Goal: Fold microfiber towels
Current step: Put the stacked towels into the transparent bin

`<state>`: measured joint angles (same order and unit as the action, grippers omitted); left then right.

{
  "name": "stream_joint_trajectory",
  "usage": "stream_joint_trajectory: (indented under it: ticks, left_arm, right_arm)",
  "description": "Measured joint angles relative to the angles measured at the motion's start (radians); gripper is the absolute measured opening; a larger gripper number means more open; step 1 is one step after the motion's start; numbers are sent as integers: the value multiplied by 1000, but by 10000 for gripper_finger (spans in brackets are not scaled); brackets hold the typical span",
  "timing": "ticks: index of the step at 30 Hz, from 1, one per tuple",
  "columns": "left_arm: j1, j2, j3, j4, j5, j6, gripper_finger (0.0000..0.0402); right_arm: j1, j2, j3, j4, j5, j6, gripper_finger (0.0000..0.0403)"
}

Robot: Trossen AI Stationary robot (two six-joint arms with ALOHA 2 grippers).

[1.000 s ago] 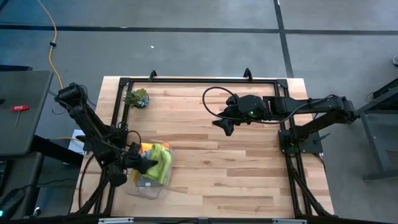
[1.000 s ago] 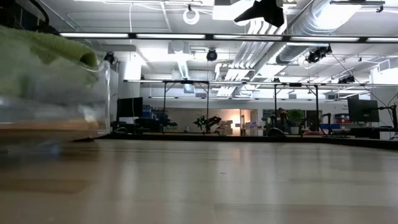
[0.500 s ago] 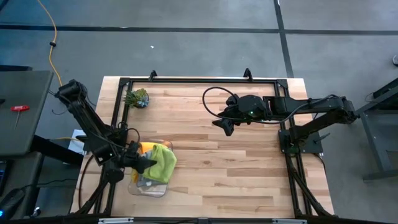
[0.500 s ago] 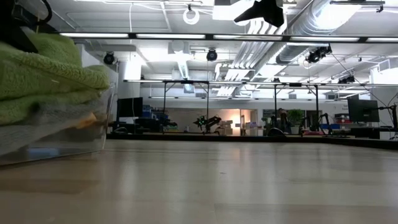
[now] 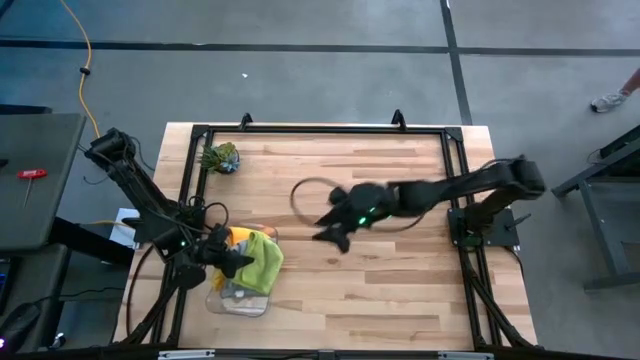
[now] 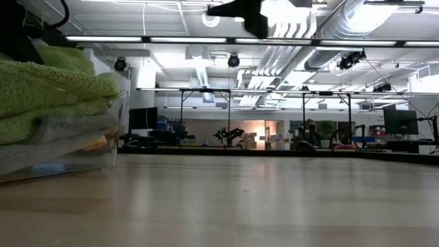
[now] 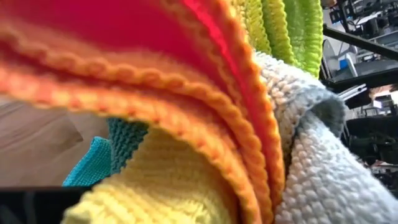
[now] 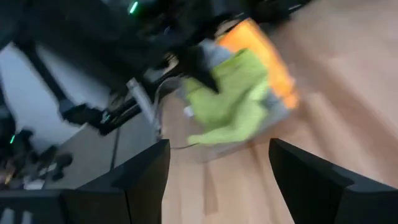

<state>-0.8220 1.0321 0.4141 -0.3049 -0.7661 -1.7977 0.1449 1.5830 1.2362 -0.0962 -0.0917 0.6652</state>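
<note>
At table's left edge: towels (image 5: 256, 262) in bin (image 5: 238, 298) | right claw (image 5: 330, 234) mid-table, open

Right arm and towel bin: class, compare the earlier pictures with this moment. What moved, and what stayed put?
The right gripper, fingers open, swung from the table's middle down and left toward the clear bin of towels. The left gripper at the towels tilted the bin early on, then barely shifted. The small plant stayed put.
</note>
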Motion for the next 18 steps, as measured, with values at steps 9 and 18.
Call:
stream_joint_trajectory:
  ticks: [9, 18]
  left_arm:
    - [24, 0, 0, 17, 32, 31, 212]
    - [24, 0, 1, 14, 73, 45, 212]
  right_arm:
    - [26, 288, 0, 387, -60, -11, 265]
    - [48, 347, 0, 433, -18, -157, 154]
